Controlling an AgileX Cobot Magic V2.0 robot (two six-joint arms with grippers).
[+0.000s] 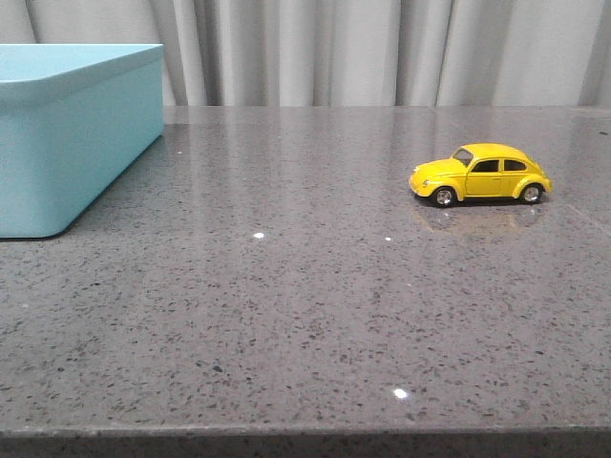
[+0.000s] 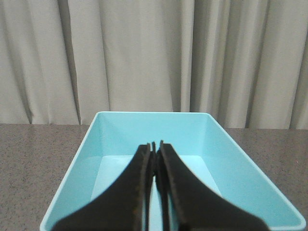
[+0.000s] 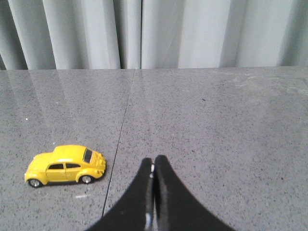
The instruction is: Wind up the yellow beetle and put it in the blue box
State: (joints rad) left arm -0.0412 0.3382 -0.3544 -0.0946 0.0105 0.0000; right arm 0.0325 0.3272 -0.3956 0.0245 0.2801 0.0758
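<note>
The yellow beetle (image 1: pixel 480 175) stands on its wheels on the grey table at the right, nose toward the left. It also shows in the right wrist view (image 3: pixel 66 165), off to the side of my right gripper (image 3: pixel 153 159), which is shut, empty and apart from the car. The blue box (image 1: pixel 67 134) stands at the far left of the table, cut off by the frame edge. In the left wrist view the box (image 2: pixel 115 134) is open and holds nothing, and my left gripper (image 2: pixel 155 144) hangs shut and empty over it. Neither gripper shows in the front view.
The grey speckled table (image 1: pixel 286 286) has its front edge near the bottom of the front view. A thin seam in the tabletop (image 3: pixel 120 125) runs just beside the beetle. Grey curtains (image 1: pixel 382 48) hang behind the table.
</note>
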